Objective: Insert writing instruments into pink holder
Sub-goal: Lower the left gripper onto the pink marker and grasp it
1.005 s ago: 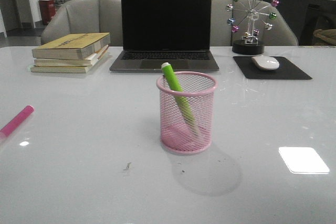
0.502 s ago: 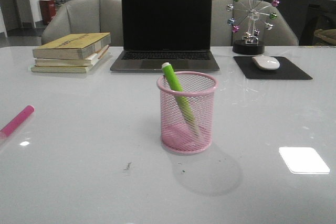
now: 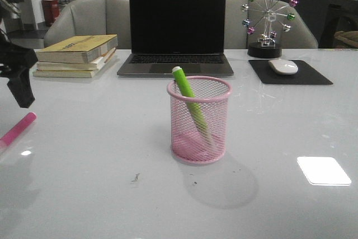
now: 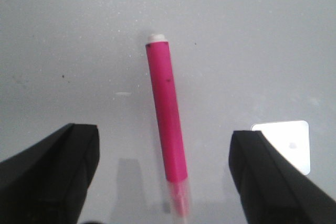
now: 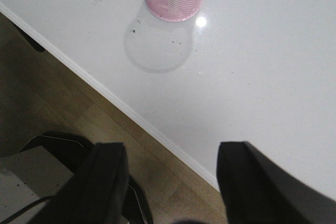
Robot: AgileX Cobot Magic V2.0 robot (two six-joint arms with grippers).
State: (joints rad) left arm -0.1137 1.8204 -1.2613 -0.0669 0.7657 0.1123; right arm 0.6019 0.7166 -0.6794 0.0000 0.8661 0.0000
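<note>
Left gripper [image 4: 164, 182] poised over the pink marker [image 4: 166, 119], jaws spread wide.

The pink marker lies flat at the table's [image 3: 84, 155] left edge; the green marker [image 3: 189, 102] leans inside the pink holder [image 3: 198, 120] mid-table. The right gripper [image 5: 172, 182] hangs off the front edge, jaws apart, empty.

Dim, soft overhead light; square glare on the glossy table [image 3: 84, 194]; slight grain.

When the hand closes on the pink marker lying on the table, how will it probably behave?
The pink marker looks like a stiff, round plastic barrel, so it may roll if nudged. Its smooth surface could slip between the fingers of the open left hand. It seems light for its size.
</note>
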